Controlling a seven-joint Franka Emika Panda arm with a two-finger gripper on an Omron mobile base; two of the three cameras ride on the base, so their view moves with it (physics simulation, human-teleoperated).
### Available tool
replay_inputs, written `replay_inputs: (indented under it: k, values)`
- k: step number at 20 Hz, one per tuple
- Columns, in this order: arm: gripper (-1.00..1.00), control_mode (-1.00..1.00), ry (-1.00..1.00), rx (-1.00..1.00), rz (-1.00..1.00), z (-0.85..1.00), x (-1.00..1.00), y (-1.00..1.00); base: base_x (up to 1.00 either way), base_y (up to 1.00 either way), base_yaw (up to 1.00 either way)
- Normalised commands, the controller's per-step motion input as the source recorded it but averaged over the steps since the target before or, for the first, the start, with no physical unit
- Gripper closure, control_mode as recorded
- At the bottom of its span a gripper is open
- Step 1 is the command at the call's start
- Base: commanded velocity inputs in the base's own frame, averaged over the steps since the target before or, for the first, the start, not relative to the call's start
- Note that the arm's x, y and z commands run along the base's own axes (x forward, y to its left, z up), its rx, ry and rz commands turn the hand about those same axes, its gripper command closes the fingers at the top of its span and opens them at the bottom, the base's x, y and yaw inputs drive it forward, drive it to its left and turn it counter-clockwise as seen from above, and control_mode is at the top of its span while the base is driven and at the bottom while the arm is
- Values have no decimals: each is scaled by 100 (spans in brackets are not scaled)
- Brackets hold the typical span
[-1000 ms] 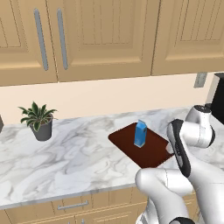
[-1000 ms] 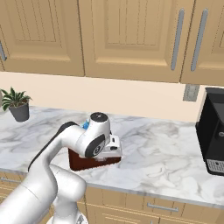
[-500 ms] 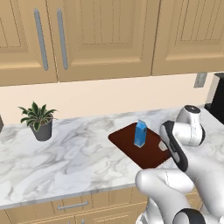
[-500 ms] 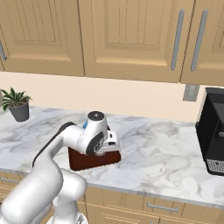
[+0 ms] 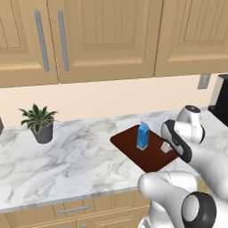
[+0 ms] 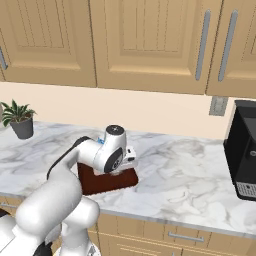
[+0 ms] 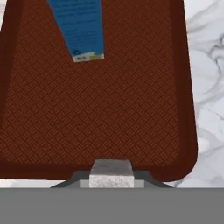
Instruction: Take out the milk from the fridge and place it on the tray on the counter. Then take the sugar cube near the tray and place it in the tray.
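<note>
Left base view gives us the marble table, and on it the reddish-brown tray with the milk standing upright near its middle. We hold our end effector over the tray's right part, well apart from the carton. From the hand view, the sugar cube sits pinched between our dark fingertips above the tray's near rim.
</note>
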Motion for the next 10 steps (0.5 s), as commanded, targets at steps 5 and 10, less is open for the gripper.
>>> replay_inputs:
  k: [5, 10]
  values:
    - [100, -100, 0, 0, 15, -26, 0, 0, 0, 0, 0]
    - [100, -100, -1, 0, 7, -41, 6, 1, 0, 0, 0]
